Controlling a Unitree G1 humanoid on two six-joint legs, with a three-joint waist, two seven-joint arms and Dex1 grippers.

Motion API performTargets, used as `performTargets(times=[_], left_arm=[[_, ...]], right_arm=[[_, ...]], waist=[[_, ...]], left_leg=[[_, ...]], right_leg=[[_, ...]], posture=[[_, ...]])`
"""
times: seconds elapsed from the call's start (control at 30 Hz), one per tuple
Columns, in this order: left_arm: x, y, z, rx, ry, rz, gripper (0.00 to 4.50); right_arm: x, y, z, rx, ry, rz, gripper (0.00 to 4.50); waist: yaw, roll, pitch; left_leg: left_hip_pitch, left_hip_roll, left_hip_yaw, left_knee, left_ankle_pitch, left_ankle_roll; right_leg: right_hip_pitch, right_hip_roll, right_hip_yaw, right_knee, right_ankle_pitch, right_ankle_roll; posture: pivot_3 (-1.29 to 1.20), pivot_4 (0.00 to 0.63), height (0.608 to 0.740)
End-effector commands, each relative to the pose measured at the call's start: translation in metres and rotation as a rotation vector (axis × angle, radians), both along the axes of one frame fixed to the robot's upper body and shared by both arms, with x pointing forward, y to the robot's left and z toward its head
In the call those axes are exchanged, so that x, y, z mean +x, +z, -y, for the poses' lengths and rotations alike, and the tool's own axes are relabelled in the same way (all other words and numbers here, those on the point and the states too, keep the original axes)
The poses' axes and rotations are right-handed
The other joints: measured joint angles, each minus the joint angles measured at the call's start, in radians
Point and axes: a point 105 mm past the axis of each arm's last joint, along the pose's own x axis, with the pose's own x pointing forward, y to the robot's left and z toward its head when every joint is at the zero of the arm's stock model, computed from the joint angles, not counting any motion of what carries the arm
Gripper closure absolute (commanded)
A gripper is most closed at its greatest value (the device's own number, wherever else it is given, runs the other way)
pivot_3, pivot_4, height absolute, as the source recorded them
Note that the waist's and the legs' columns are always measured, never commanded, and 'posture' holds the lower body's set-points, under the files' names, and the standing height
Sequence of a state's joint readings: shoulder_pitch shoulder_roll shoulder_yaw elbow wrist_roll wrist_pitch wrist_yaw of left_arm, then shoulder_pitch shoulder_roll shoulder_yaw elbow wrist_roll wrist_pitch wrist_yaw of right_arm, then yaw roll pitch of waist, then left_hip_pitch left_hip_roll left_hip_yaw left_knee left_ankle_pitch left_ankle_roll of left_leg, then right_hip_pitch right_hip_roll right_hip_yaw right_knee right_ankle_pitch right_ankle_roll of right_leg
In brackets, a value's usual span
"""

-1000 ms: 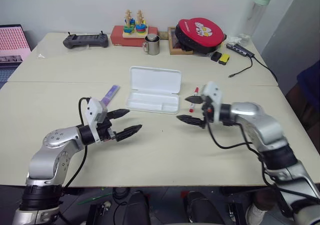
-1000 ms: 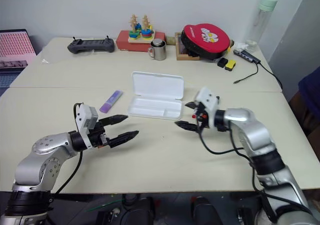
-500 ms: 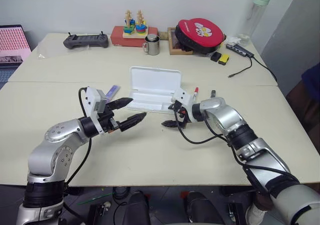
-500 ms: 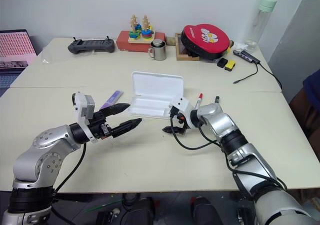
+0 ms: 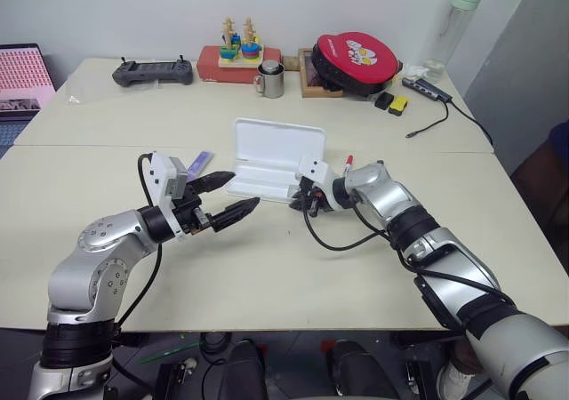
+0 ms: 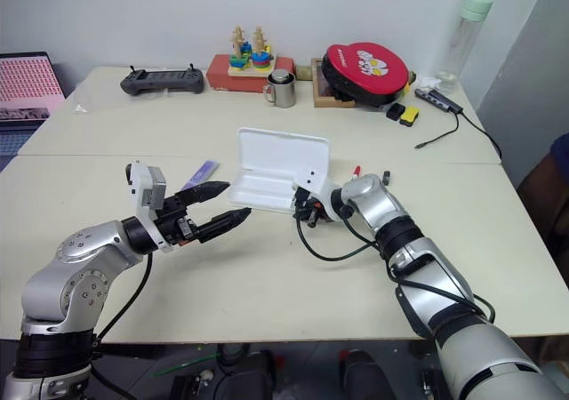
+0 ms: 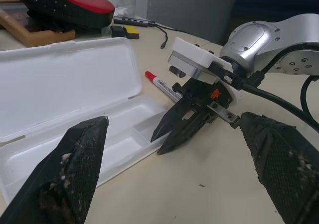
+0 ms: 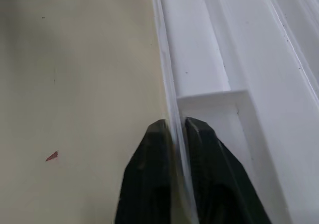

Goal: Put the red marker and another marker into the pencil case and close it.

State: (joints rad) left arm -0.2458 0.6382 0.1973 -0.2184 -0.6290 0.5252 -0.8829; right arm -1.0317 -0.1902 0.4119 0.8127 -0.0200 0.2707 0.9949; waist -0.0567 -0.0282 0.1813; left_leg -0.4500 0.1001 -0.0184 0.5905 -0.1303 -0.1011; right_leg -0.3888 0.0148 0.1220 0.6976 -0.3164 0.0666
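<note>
The white pencil case (image 5: 276, 144) lies open at the table's middle, lid raised behind the tray. My right gripper (image 5: 299, 204) is at the tray's front right corner, shut on the tray's thin front wall (image 8: 169, 92), which runs between the fingers. The red marker (image 5: 346, 164) lies on the table just right of the case, behind that gripper, with its red cap (image 7: 151, 75) towards the table's far edge. The lilac highlighter (image 5: 199, 161) lies left of the case. My left gripper (image 5: 245, 189) hovers open in front of the case's left end, pointing at the right gripper.
Along the far edge stand a black controller (image 5: 151, 71), a red box with a stacking toy (image 5: 238, 53), a metal mug (image 5: 271, 79), a red round pouch (image 5: 356, 58), a bottle (image 5: 455, 22) and a cabled hub (image 5: 427, 87). A small black object (image 5: 379, 164) lies beside the marker.
My right gripper swung left and down from beside the red marker to the case's front corner and shut on the tray's wall. The left gripper rose slightly and stayed open.
</note>
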Motion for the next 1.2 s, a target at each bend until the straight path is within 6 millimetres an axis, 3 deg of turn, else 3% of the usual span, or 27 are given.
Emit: performTargets(times=[0.03, 0.17, 0.3, 0.47, 0.67, 0.77, 0.97, 1.07, 1.2], left_arm=[[-0.003, 0.008, 0.000, 0.000, -0.001, 0.033, 0.00], [-0.001, 0.010, -0.006, -0.008, 0.021, 0.039, 0.00], [-0.003, 0.005, -0.007, 0.009, 0.020, 0.019, 0.00], [-0.002, 0.004, -0.013, 0.010, 0.043, 0.015, 0.00], [0.000, 0.006, -0.014, 0.024, 0.043, 0.016, 0.00], [0.000, 0.007, -0.008, 0.036, 0.022, 0.020, 0.00], [-0.003, 0.011, 0.002, 0.041, -0.026, 0.024, 0.00], [-0.009, 0.006, 0.016, 0.061, -0.095, 0.003, 0.00], [-0.009, 0.005, 0.025, 0.070, -0.132, 0.006, 0.00]], right_arm=[[0.000, 0.009, 0.000, 0.016, 0.026, 0.029, 4.46], [-0.016, 0.015, -0.007, 0.059, 0.162, 0.105, 4.46], [-0.043, 0.000, -0.003, 0.023, 0.280, 0.053, 4.46], [-0.061, -0.005, -0.005, 0.025, 0.327, 0.028, 4.46], [-0.066, -0.006, -0.010, 0.041, 0.314, 0.027, 4.46], [-0.059, 0.005, -0.013, 0.083, 0.277, 0.075, 4.02], [-0.059, 0.043, 0.001, 0.206, 0.201, 0.137, 2.68], [-0.066, 0.067, 0.029, 0.327, 0.036, 0.162, 1.83], [-0.051, 0.058, 0.068, 0.331, -0.291, 0.165, 0.85]], waist=[[0.000, 0.000, 0.000], [0.001, 0.000, 0.000], [0.000, 0.000, 0.000], [0.000, 0.000, 0.000], [0.000, 0.000, 0.000], [0.000, 0.000, 0.000], [0.006, 0.000, 0.000], [0.009, 0.000, 0.000], [0.023, 0.000, 0.000]], left_leg=[[0.000, 0.000, 0.000, 0.000, 0.000, 0.000], [0.000, 0.000, 0.000, 0.000, 0.000, 0.000], [0.000, 0.000, 0.000, -0.001, 0.000, 0.000], [0.000, 0.000, 0.000, -0.001, 0.000, 0.000], [0.000, 0.000, -0.001, 0.000, 0.000, 0.000], [0.000, 0.000, -0.001, 0.000, 0.000, 0.000], [-0.001, 0.000, -0.001, 0.000, 0.000, 0.000], [-0.001, 0.000, -0.001, -0.001, 0.000, 0.000], [-0.001, 0.000, -0.002, -0.001, -0.001, -0.001]], right_leg=[[0.000, 0.000, 0.000, 0.000, 0.000, 0.000], [0.000, 0.000, 0.000, 0.000, 0.000, 0.001], [0.000, 0.000, 0.000, 0.000, -0.001, 0.001], [0.000, 0.000, 0.000, 0.000, -0.001, 0.001], [0.000, 0.000, 0.000, 0.000, -0.001, 0.001], [0.000, 0.000, 0.000, 0.000, -0.001, 0.001], [0.000, 0.000, 0.000, -0.001, -0.001, 0.001], [0.000, 0.000, -0.001, -0.001, -0.001, 0.001], [0.000, -0.001, -0.001, -0.001, -0.002, -0.001]], posture=[[0.00, 0.150, 0.740], [0.00, 0.150, 0.740], [0.00, 0.150, 0.740], [0.00, 0.150, 0.740], [0.00, 0.150, 0.740], [0.00, 0.150, 0.740], [0.00, 0.150, 0.740], [0.00, 0.150, 0.740], [0.00, 0.150, 0.740]])
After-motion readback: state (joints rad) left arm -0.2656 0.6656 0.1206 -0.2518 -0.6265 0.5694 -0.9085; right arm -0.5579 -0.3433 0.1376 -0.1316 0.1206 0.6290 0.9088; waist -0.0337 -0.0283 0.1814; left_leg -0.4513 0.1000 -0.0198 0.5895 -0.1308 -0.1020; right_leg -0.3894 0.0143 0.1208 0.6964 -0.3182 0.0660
